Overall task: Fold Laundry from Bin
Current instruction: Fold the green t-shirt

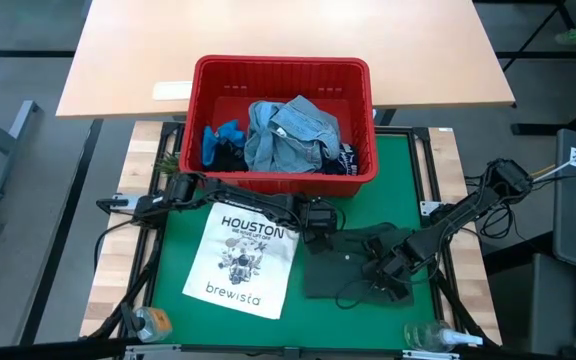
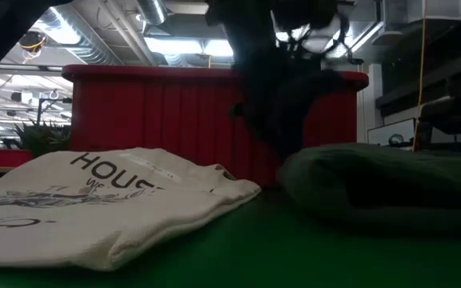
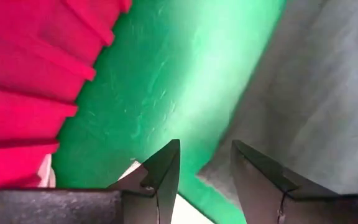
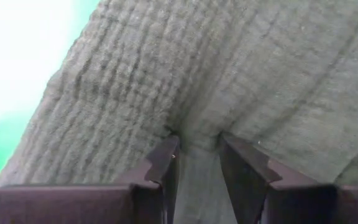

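The dark green garment lies folded and flat on the green mat, right of centre; the low view shows it as a low mound. My right gripper comes down onto its middle and is part open around cloth. My left gripper is open at the garment's far left corner, between it and the red bin; its fingers straddle the cloth's edge. In the bin lie a light blue denim shirt, a bright blue piece and a dark one. My right gripper has a raised fold of the garment's top surface between its two fingers, coming steeply from above. Creases in the cloth run in toward both fingertips. The garment stays lying on the mat. Whether my left gripper touches the garment's edge, I cannot tell.
A white tote bag printed "HOUSTON brewista" lies flat on the mat left of the garment, also in the low view. Two clear bottles lie at the near edge. A wooden table stands beyond the bin.
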`<state>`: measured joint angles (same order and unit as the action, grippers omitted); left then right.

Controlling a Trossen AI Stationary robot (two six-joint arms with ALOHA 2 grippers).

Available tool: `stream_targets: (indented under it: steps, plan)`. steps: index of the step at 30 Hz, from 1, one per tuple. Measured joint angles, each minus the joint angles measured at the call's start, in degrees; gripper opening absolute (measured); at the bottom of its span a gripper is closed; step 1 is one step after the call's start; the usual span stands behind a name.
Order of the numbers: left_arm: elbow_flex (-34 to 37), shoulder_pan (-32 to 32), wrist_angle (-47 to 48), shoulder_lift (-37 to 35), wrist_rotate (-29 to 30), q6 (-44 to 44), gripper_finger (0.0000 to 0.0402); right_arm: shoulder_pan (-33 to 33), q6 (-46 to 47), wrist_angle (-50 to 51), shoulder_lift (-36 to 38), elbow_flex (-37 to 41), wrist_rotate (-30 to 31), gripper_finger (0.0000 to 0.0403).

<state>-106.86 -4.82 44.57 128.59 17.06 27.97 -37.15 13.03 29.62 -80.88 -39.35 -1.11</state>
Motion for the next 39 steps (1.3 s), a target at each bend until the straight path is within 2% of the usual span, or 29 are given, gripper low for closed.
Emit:
stream_targets:
  steps: [4, 9, 23, 25, 28, 32, 39]
  plan:
    - [-3.3, -0.1, -0.5, -0.5, -5.2, 0.0, 0.0136, 0.0, 0.0, 0.1, 0.0, 0.0, 0.0, 0.0115]
    - [-3.9, -0.8, -5.7, -0.5, -10.2, 0.0, 0.0136, 0.0, 0.0, 0.1, 0.0, 0.0, 0.0, 0.0115]
    - [-3.9, -1.5, -9.2, 4.4, -7.4, -0.1, 0.0134, 0.0, -0.1, 0.0, 0.0, 0.0, 0.2, 0.0115]
    - [-3.9, -1.4, -9.1, 4.4, -5.6, 0.0, 0.012, 0.0, -0.1, 0.0, 0.0, 0.0, 0.2, 0.0115]
    - [-3.9, -1.1, -9.3, 4.3, -3.0, 0.0, 0.008, 0.0, -0.1, 0.0, 0.0, 0.0, 0.2, 0.0115]
    - [-3.9, -0.5, -7.8, 4.3, -4.3, 0.1, 0.0014, 0.0, -0.1, 0.0, 0.0, 0.0, 0.2, 0.0115]
    - [-3.9, -0.4, -0.6, 4.3, -0.9, 0.1, 0.0008, 0.0, -0.1, 0.0, 0.0, 0.0, 0.1, 0.0115]
